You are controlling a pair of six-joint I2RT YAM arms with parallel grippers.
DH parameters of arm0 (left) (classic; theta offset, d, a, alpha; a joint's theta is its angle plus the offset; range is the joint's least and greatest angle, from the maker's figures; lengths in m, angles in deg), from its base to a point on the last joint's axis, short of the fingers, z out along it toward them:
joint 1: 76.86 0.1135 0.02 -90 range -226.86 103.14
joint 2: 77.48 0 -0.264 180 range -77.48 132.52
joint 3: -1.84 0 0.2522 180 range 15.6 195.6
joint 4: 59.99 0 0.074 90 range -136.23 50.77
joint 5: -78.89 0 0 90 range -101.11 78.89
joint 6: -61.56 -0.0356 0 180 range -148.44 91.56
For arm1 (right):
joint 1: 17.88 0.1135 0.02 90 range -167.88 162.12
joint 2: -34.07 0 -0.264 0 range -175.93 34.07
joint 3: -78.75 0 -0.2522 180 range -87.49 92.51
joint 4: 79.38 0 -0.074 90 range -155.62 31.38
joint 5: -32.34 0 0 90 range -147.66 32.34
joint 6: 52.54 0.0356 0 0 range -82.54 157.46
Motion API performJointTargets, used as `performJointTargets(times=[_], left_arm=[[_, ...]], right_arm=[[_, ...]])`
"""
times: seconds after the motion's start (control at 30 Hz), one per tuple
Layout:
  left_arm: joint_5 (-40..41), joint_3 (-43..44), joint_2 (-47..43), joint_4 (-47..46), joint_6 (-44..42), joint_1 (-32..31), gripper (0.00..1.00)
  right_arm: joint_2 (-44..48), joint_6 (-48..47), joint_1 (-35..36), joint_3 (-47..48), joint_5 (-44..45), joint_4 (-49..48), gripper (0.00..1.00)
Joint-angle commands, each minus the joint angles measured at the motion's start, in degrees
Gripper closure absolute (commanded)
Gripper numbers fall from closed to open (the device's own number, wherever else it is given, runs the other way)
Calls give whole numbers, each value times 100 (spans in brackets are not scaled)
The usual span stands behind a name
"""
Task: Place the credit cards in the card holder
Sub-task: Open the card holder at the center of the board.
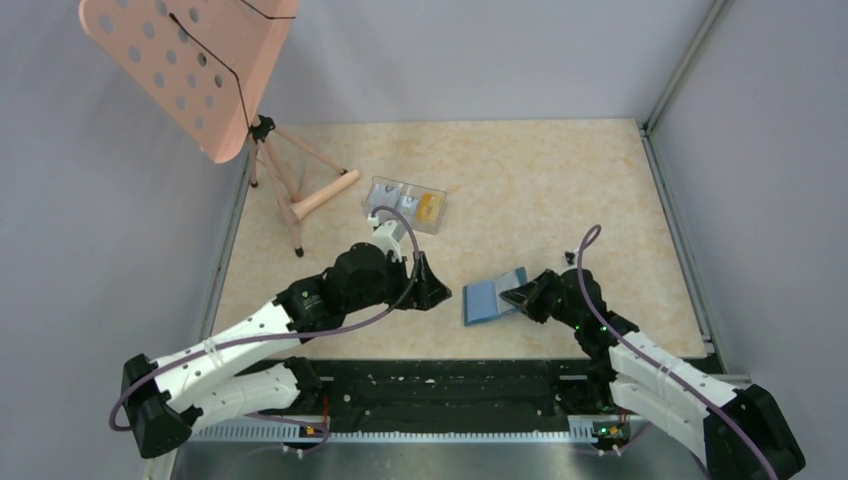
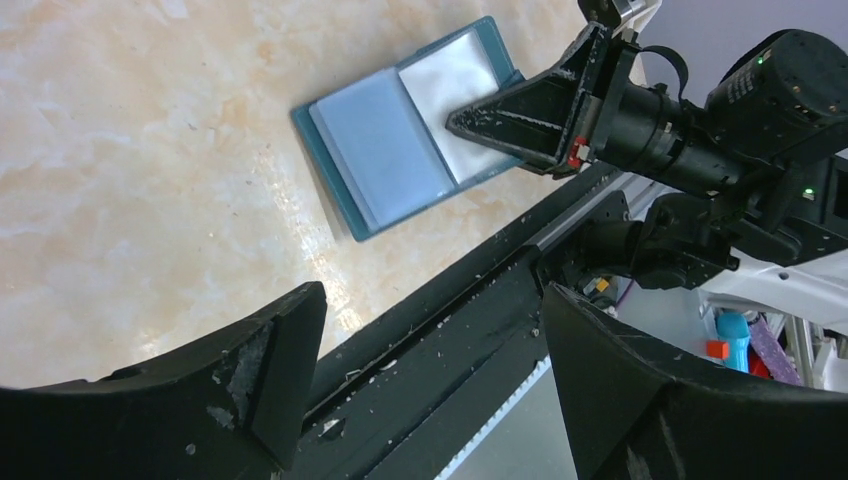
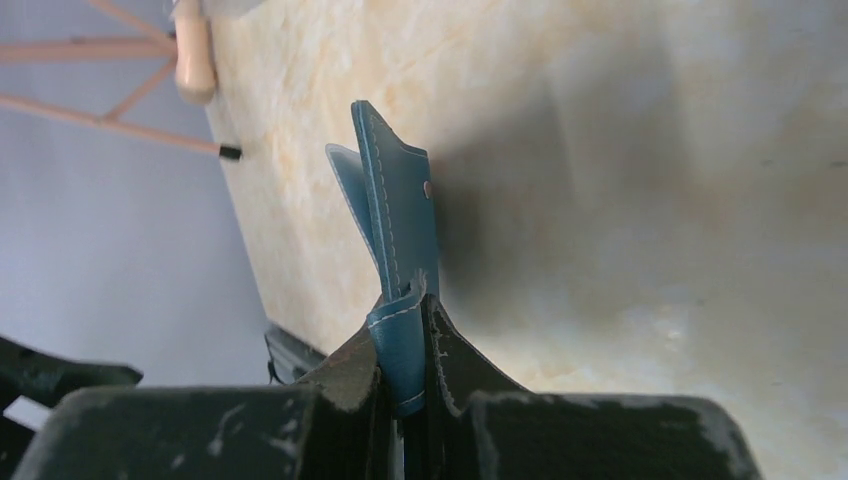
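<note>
While the marbled table (image 1: 560,180) carries a pink perforated stand (image 1: 190,60) at its far left and a clear compartment box (image 1: 405,203) holding an orange-yellow card (image 1: 429,205) behind the arms, the card holder (image 1: 490,298) is held open just above the table near the front edge. Teal outside, it shows light blue and whitish pockets upward, with its right edge pinched in the right gripper (image 3: 405,330). The left gripper (image 2: 430,340) hangs just to its left, jaws spread wide and empty.
</note>
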Motion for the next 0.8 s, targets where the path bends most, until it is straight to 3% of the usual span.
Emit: performJointTargets(times=[0.0, 0.1, 0.27, 0.37, 0.57, 0.77], left_arm=[[-321, -83, 164, -417, 121, 19, 16], [-408, -76, 257, -451, 127, 19, 16], [-417, -118, 286, -558, 121, 19, 16], [-347, -110, 295, -520, 142, 19, 15], [6, -183, 383, -218, 531, 19, 12], [30, 35, 775, 152, 727, 20, 7]], right_arm=[[237, 510, -39, -391, 987, -796, 100], [191, 488, -34, -525, 905, -738, 98], [263, 202, -38, -534, 660, 73, 56], [601, -23, -37, -419, 646, 913, 38], [1784, -439, -39, 167, 1077, 3250, 23], [2361, -933, -39, 1176, 2006, 4819, 20]])
